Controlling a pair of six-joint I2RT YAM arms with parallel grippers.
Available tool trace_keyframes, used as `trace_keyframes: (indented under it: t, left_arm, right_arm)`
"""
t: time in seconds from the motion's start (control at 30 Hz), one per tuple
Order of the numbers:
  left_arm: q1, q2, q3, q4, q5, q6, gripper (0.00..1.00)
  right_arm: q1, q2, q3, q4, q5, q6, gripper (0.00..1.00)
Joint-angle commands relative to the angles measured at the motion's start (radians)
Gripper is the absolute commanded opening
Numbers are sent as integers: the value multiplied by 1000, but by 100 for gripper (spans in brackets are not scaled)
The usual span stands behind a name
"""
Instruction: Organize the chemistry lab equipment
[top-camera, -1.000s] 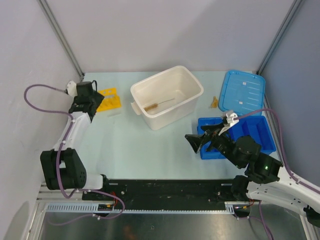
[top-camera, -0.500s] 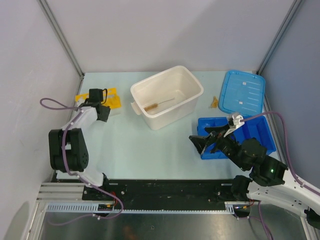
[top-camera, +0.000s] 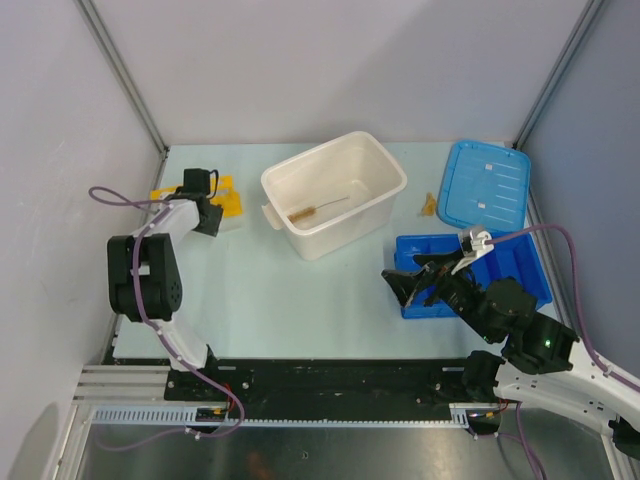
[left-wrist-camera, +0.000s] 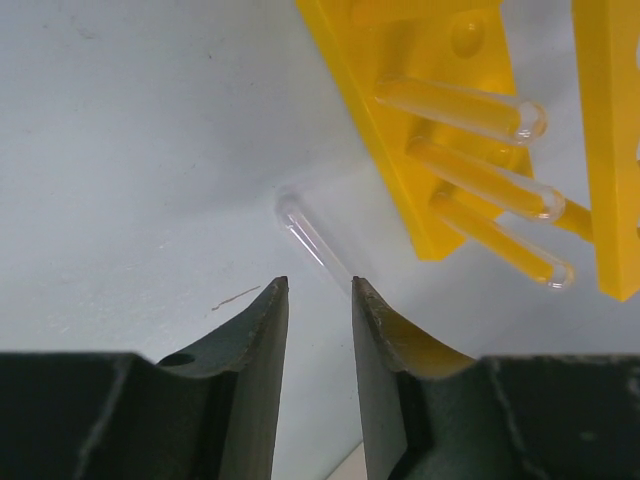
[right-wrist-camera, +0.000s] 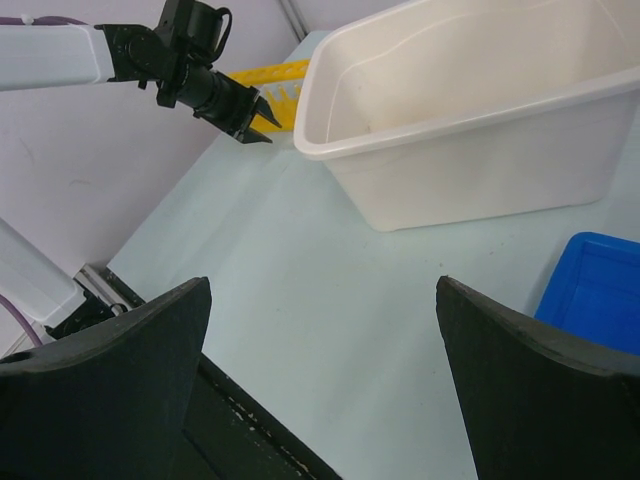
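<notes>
Hovering low over the pale table (left-wrist-camera: 120, 150), my left pincer (left-wrist-camera: 318, 285) stands narrowed but released, with nothing between its dark fingers. Just ahead lies a short clear tube (left-wrist-camera: 312, 238), glass or plastic I can't tell, loose and flat on the table. Its near end sits right at the tip of the finger on the view's right, perhaps touching. Its long axis runs away up and leftward, rounded closed end farthest out. So it lies skewed to my gap, not inside it, and I judge a small twist and shift is needed. Beyond, the yellow holed plastic rack (left-wrist-camera: 400, 40) stands upright with three more clear tubes (left-wrist-camera: 460, 108) slotted in. My right pincer (right-wrist-camera: 322, 290), wide and empty, is well apart.
</notes>
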Motion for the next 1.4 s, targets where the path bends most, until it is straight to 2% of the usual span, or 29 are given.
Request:
trace_keyframes:
  t: [0.0, 0.43, 0.87, 1.37]
  left_arm:
    - [-2, 18, 35, -17, -45, -46, 37]
    - [-4, 67, 39, -34, -50, -117, 36]
    - [-4, 119, 106, -41, -49, -119, 38]
    - [-12, 177, 110, -75, -39, -142, 38]
  right_arm:
    - [3, 1, -1, 19, 32, -11, 100]
    - [3, -6, -1, 8, 55, -21, 99]
    - [3, 12, -1, 14, 75, -39, 99]
    - [-8, 48, -7, 50, 84, -63, 99]
